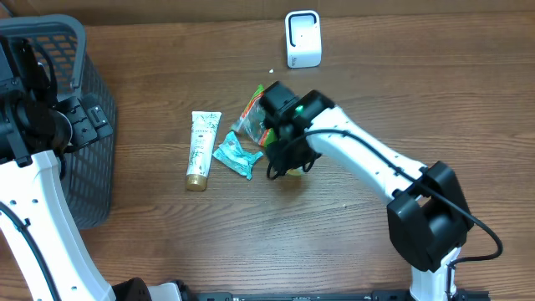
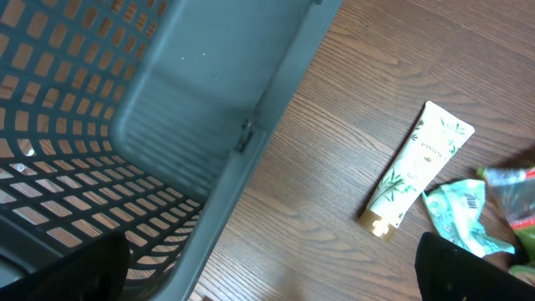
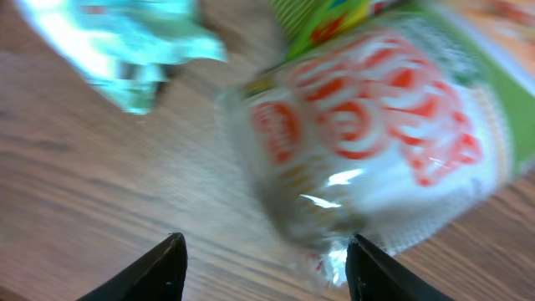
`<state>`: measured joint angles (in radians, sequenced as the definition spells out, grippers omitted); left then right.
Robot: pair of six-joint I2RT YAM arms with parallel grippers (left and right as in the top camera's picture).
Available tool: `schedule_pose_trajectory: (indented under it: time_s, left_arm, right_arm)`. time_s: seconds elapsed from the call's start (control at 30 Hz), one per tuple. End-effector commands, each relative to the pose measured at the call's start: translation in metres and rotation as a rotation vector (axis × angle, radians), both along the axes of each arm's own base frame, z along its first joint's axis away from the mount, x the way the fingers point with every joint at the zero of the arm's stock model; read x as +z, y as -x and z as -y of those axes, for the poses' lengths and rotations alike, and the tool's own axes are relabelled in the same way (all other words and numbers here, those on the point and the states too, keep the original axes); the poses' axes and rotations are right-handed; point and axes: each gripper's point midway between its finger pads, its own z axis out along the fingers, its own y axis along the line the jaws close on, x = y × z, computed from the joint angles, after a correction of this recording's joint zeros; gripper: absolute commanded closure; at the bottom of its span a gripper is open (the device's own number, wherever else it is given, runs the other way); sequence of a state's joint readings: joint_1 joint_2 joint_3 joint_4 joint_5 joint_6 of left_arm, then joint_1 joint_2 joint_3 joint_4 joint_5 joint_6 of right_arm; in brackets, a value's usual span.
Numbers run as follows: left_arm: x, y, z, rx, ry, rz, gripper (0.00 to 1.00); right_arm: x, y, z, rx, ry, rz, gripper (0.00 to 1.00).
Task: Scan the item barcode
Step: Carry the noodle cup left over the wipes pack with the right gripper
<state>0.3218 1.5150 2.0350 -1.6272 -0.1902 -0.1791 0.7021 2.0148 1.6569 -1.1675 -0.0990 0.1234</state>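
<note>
snack packet [image 3: 376, 142] mid-table, just right of teal wrapper [image 3: 125, 50]. right gripper [image 3: 263, 266] fingers apart at its edge, nothing clamped; left gripper [image 2: 267, 272] wide apart near basket [image 2: 209, 125]. packet likely light, crinkly, slippery: pinch sealed end seam.

The white-and-black left arm [image 1: 33, 196] stands over the grey mesh basket [image 1: 94, 188], its black left gripper [image 2: 276, 283] spread wide. The white right arm [image 1: 368, 155] stretches toward the basket but stays well apart from it. Its wrist is bent down, and the black right gripper [image 3: 267, 269] has its jaws partly apart.
</note>
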Motion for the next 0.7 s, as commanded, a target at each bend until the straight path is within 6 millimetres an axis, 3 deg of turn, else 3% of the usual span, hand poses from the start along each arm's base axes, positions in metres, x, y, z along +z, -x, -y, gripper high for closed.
schedule_pose_trajectory:
  time_s: [0.0, 0.43, 0.53, 0.67]
  left_arm:
    - [0.000, 0.000, -0.001, -0.014, -0.003, -0.004, 0.00]
    - [0.000, 0.000, -0.001, -0.014, -0.003, -0.004, 0.00]
    - [0.000, 0.000, -0.001, -0.014, -0.003, -0.004, 0.00]
    - [0.000, 0.000, -0.001, -0.014, -0.003, -0.004, 0.01]
  right_arm:
    - [0.011, 0.005, -0.020, 0.021, -0.043, 0.026, 0.34]
    - [0.023, -0.014, -0.037, -0.059, -0.113, 0.093, 0.24]
    - [0.041, -0.029, -0.032, -0.175, -0.140, 0.102, 0.23]
    - [0.057, -0.047, -0.010, -0.316, -0.154, 0.093, 0.23]
